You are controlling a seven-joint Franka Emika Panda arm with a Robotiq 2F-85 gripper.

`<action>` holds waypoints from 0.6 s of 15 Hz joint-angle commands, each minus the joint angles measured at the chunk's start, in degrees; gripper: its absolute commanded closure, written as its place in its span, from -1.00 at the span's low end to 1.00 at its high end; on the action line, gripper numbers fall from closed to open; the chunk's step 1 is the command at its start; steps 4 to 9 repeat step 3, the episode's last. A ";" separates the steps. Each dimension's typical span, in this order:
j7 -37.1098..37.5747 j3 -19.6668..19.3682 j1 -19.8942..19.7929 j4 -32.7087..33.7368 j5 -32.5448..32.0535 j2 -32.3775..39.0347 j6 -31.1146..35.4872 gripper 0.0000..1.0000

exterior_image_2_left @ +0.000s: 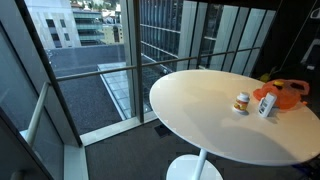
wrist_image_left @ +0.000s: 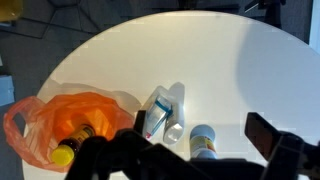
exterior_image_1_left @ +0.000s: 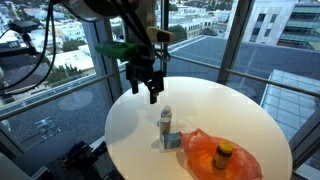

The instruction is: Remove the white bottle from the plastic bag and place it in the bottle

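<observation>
Gripper: the gripper (exterior_image_1_left: 152, 94) is hanging in the air above the bench, close to the bottles and the bag, pointing down.
Jaws: they are standing wide open and gripping nothing. In the wrist view the gripper (wrist_image_left: 190, 160) is showing two dark fingers (wrist_image_left: 275, 142) at the bottom edge with the small bottle in view between them.
White bottle: the white bottle (exterior_image_1_left: 166, 122) (exterior_image_2_left: 266, 104) (wrist_image_left: 160, 115) is standing upright on the bench, outside the bag and just beside it.
Plastic bag: the orange plastic bag (exterior_image_1_left: 205, 160) (exterior_image_2_left: 288, 92) (wrist_image_left: 60, 115) is lying crumpled near the bench's edge, with its handles sticking out.
Yellow-capped bottle: the yellow-capped bottle (exterior_image_1_left: 224, 153) (wrist_image_left: 65, 152) is sitting in the folds of the bag.
Small bottle: the small bottle (exterior_image_1_left: 172, 141) (exterior_image_2_left: 241, 102) (wrist_image_left: 203, 140) is standing on the bench just beside the white bottle, on the side away from the bag.
Bench: the round white bench (exterior_image_1_left: 230, 105) (exterior_image_2_left: 200, 110) (wrist_image_left: 150, 50) is carrying all of these things.
Surroundings: a glass wall (exterior_image_1_left: 60, 90) (exterior_image_2_left: 160, 40) is running behind the bench, looking out on buildings.
</observation>
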 commanded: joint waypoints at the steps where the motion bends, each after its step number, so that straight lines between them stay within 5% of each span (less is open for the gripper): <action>1: -0.51 0.15 -0.14 0.06 0.14 -0.68 -0.49 -1.00; 9: -0.80 0.14 -0.12 0.06 0.15 -1.14 -0.72 -1.00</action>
